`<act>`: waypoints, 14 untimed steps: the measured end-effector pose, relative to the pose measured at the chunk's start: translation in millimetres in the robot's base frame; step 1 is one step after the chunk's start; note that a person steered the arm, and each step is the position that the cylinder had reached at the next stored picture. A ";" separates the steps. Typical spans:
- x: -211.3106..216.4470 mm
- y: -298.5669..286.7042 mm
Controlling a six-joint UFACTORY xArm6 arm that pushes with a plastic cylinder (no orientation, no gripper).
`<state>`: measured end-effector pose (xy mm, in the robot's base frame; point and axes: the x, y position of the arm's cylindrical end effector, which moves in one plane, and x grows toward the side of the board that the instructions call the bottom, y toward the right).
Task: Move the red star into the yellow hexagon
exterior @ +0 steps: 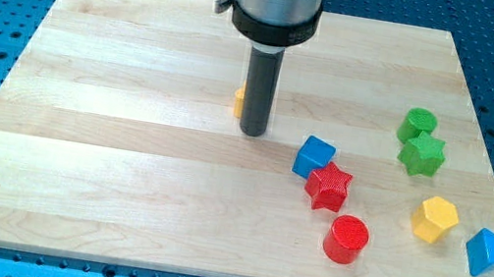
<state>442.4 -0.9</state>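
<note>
Nearest the tabletop's (pixel 117 207) bottom edge, right of the middle, a red cylinder (pixel 346 239) stands on its flat end. Toward the bottom right corner sits a blue block (pixel 488 252), wedge-like or pyramid-like; its exact shape is hard to make out. Just to the left of it, and slightly farther in, rests the yellow hexagon (pixel 434 219), apart from the blue wedge and well apart from the red cylinder.

The red star (pixel 328 186) lies right of the tabletop's centre, just above the red cylinder and close to it. Its upper left side touches a blue cube (pixel 314 157), which sits tilted a little relative to the tabletop's edges. The red star and the yellow hexagon are well apart, with bare wood between them.

Farther in, near the right edge, a green star (pixel 421 154) rests against a green cylinder-like block (pixel 418 124) just behind it; the two look to be touching.

My tip (pixel 251 132) is down on the tabletop near the centre, to the left of the blue cube and the red star, touching neither. Just behind the rod on its left side, a small orange-yellow block (pixel 238 102) peeks out, mostly hidden, so its shape cannot be told.

There are no jaws on this arm, only the straight rod, and it holds nothing. No containers stand on the tabletop.
</note>
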 end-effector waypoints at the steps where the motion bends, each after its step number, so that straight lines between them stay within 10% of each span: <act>1: 24.2 -39.5; 3: 118.9 1.0; 9: 81.8 163.6; 12: 83.4 155.0; 14: 154.3 170.0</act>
<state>596.7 169.1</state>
